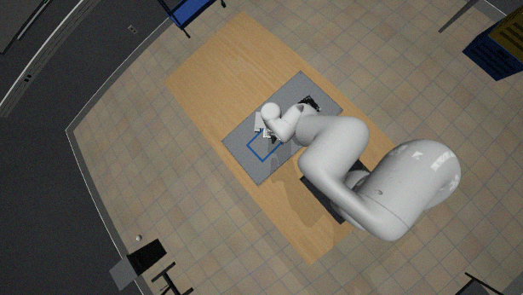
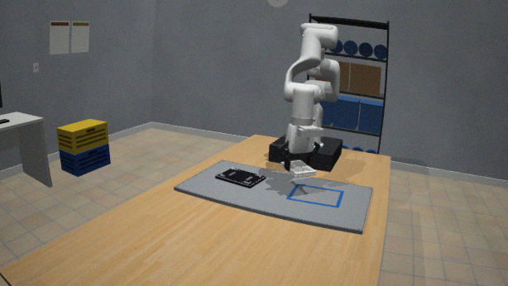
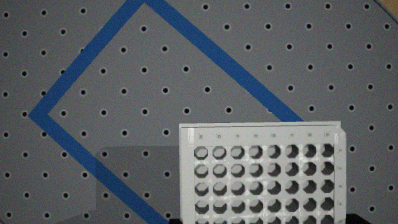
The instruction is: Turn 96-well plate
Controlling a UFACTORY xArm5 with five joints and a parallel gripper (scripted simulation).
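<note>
1. Three views split the facts: the exterior one shows much of the wooden surface (image 2: 198,244) with the grey mat (image 2: 248,194) on it, and the black plate nest (image 2: 240,177) lying flat on the mat, well apart from the blue tape rectangle (image 2: 315,195).
2. From above, the arm (image 1: 336,145) hides a small part of the mat and part of the nest, which the exterior view shows whole.
3. Arm pose, seen from the exterior: it rises from its black base (image 2: 306,154), folds at the top and drops straight down, wrist pointing at the mat just behind the blue rectangle.
4. Only the wrist view shows the 96-well plate (image 3: 262,172) closely: white, wells up, its cut-off corner at the upper right of that picture, over the rectangle's edge, the tape running diagonally.
5. The hand (image 2: 299,164) is clamped on the plate, fingers standing wide across it, holding it clear of the mat and away from the nest.
</note>
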